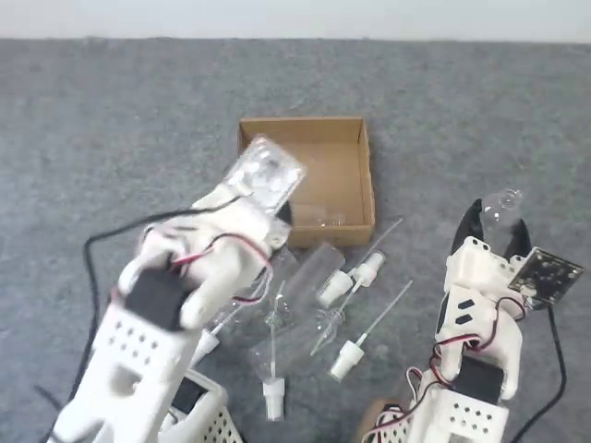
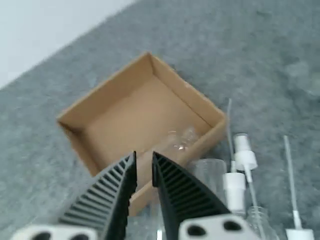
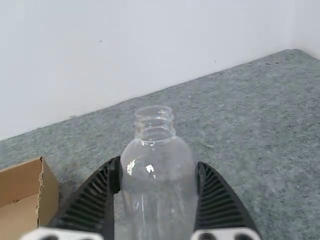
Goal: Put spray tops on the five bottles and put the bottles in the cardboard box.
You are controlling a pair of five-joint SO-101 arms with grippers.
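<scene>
My right gripper (image 1: 497, 220) is shut on a clear bottle (image 1: 503, 201) with no spray top, right of the cardboard box (image 1: 355, 166). In the right wrist view the bottle (image 3: 157, 170) stands upright between the black fingers (image 3: 92, 200), its open neck up. My left gripper (image 2: 143, 156) hovers above the box's near wall (image 2: 205, 137), its jaws almost touching with nothing between them. One clear bottle (image 2: 180, 137) lies inside the box. Clear bottles (image 1: 314, 268) and loose spray tops (image 1: 369, 268) lie on the carpet in front of the box.
More spray tops (image 1: 349, 358) with long dip tubes lie between the two arms. A white perforated part of the left arm sits at the near edge. A black cable (image 1: 90, 277) loops left of that arm. Grey carpet stretches beyond the box.
</scene>
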